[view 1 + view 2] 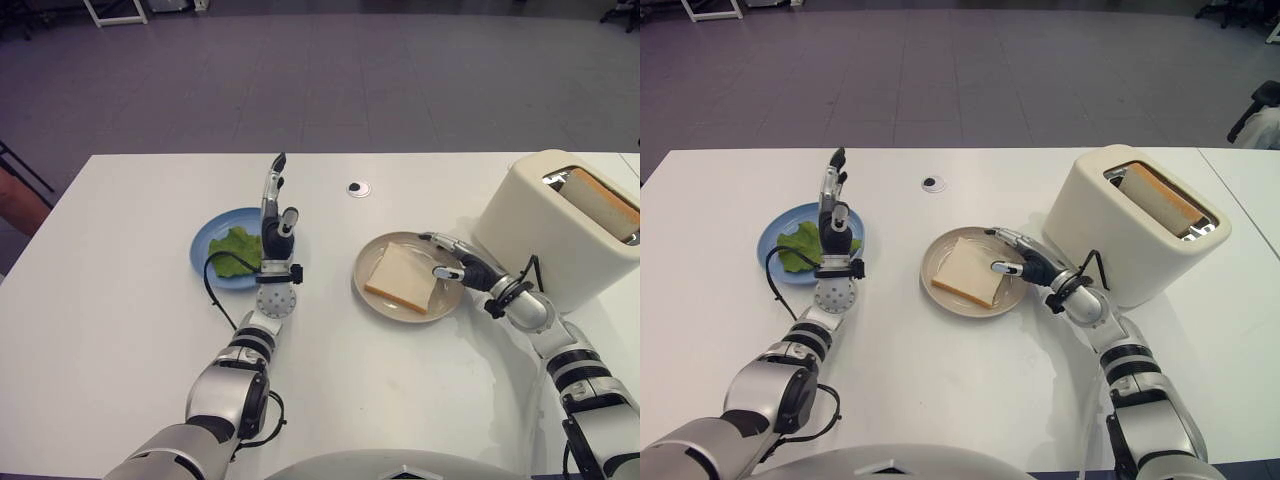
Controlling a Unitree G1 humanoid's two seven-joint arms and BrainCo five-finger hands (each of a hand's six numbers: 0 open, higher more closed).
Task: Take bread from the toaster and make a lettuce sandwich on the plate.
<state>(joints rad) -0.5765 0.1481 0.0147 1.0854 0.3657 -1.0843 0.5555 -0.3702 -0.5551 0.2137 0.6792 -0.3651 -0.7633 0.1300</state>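
Note:
A slice of white bread [402, 279] lies on the beige plate [370, 252] at mid-table. My right hand [462, 261] moves above the plate's right rim with fingers extended and open, holding nothing. The cream toaster [545, 232] stands at the right with another bread slice [604, 200] sticking out of its slot. A green lettuce leaf [234, 248] lies on the blue plate [205, 245] to the left. My left hand [276, 212] stands upright over the blue plate's right edge, fingers straight and open, beside the lettuce.
A small round black-and-white disc [358, 188] lies on the white table [120, 320] behind the plates. The table's far edge borders grey floor. A seam runs in the table just right of the toaster.

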